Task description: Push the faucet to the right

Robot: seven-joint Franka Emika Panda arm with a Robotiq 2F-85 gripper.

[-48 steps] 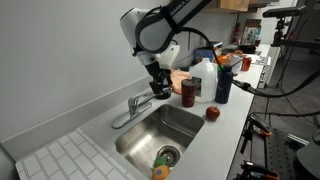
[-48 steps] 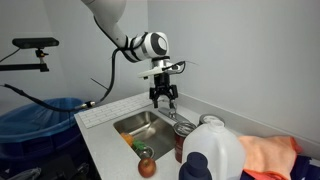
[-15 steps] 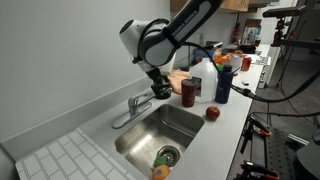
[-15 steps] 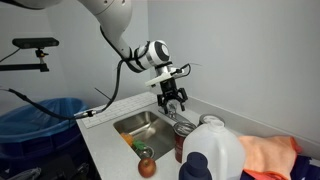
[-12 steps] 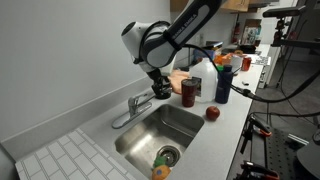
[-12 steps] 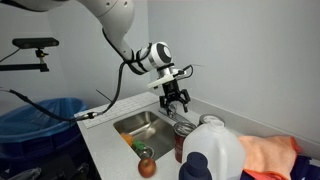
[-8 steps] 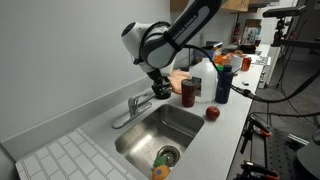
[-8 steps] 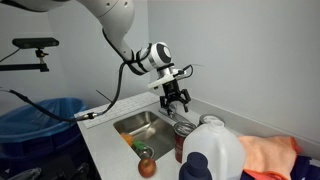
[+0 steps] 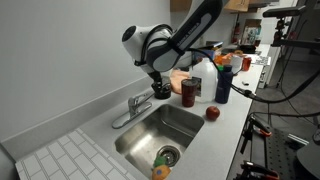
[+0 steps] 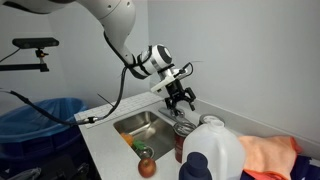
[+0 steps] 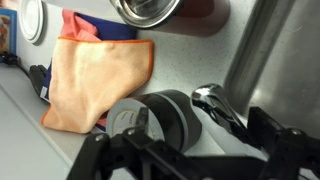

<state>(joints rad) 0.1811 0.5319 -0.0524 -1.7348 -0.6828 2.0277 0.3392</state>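
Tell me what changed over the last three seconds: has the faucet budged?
The gripper slid along the counter toward the red can, wrist tilting, open and holding nothing. The faucet has not swung; can and apple stayed put.

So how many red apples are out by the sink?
1. The red apple sits beside the sink, near the blue bottle. Others may be hidden behind the white jug.

Pincer [image 11: 188,150] partly cut off, bottom edge.
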